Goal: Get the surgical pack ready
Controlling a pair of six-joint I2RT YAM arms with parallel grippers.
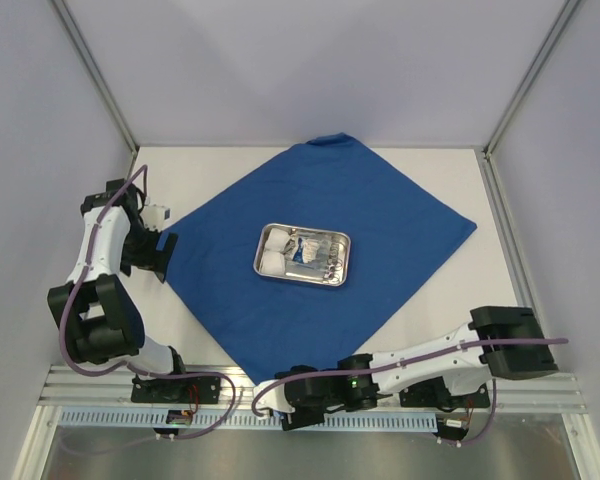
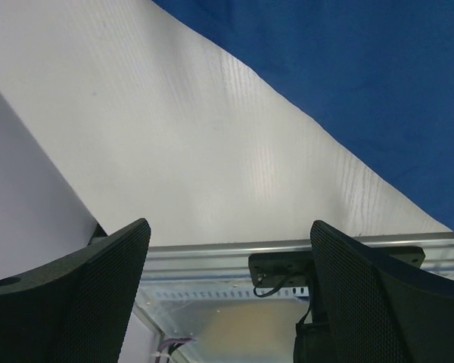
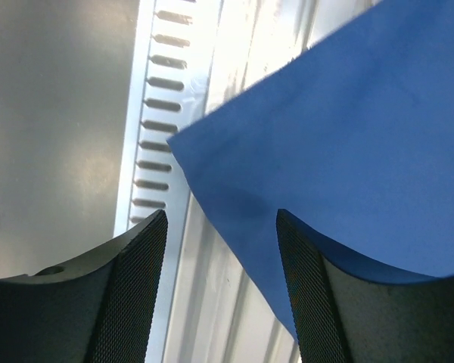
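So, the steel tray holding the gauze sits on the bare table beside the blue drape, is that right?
Not quite: the steel tray, holding the gauze, sits on the middle of the blue drape, as the top external view shows.

Bright, even overhead light casts only soft shadows, with glare on the steel tray (image 1: 302, 229) and a sheen across the white worktop (image 2: 234, 159).

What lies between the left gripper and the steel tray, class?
Only a bare stretch of the blue drape. The left gripper is by the drape's left corner and the steel tray rests mid-cloth. The top external view shows this.
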